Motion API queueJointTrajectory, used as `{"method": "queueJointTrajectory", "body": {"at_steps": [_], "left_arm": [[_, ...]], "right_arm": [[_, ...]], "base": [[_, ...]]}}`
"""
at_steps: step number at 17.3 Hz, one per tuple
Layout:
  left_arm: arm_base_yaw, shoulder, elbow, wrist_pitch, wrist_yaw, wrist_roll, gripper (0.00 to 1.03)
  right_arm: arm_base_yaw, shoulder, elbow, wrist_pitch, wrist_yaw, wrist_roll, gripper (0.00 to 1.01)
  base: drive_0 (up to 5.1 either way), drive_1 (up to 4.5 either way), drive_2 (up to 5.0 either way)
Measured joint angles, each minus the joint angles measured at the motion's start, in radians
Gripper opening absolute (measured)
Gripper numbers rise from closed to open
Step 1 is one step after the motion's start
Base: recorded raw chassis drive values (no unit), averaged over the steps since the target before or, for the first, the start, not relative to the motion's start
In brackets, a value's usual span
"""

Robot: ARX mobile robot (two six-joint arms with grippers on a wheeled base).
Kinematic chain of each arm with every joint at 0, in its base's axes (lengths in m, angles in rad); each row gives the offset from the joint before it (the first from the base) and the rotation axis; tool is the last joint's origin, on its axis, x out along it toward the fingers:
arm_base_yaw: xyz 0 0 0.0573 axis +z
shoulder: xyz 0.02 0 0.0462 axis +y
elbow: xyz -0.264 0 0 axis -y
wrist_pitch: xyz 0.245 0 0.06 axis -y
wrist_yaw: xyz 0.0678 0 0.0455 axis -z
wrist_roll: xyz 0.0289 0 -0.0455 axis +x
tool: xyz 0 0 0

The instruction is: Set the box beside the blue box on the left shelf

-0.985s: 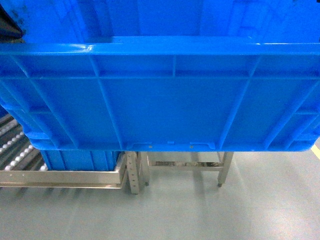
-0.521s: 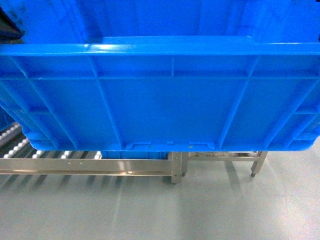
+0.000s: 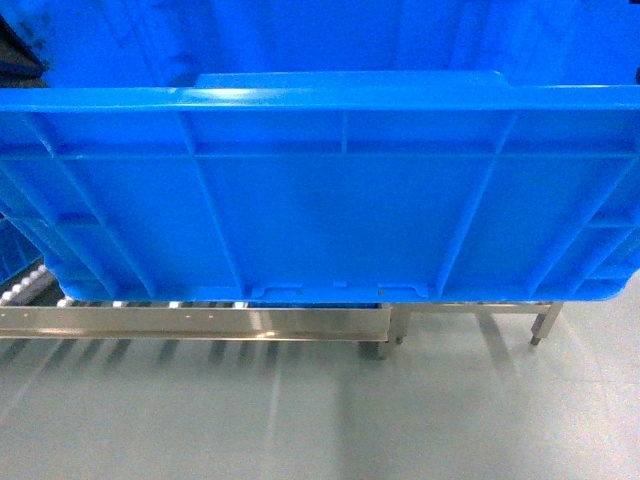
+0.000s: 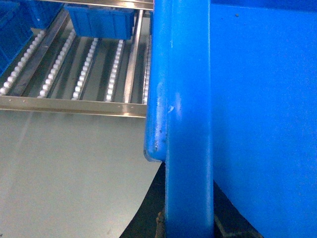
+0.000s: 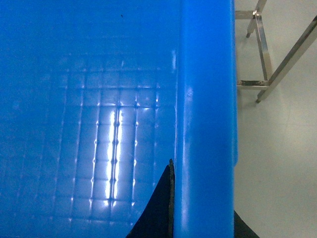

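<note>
Black gripper finger [image 5: 159, 208] — flat, tapering to a point, dark matte gripper parts [image 4: 153, 208], details hidden

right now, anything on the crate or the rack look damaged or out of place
Only minor wear: the box has dark scuffs and small nicks along its rim corner in the left wrist view. The left shelf rollers look even and the frame straight.

Nothing legible anywhere: no lettering, label, brand or number on the blue box [image 3: 330, 200], none on the roller rails of the left shelf [image 4: 74, 64], none on the smaller blue box [image 4: 101, 22] sitting further up the rollers.
</note>
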Motion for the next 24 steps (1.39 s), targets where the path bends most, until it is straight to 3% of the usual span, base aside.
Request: {"method": "queueJointTrajectory", "body": {"at_steps": [24], "left_arm": [[0.000,0.000,0.000,-0.002,0.000,0.000,0.06]], "right_arm": [[0.000,0.000,0.000,-0.003,0.000,0.000,0.07]], "base": [[-4.9,1.99,2.8]]}}
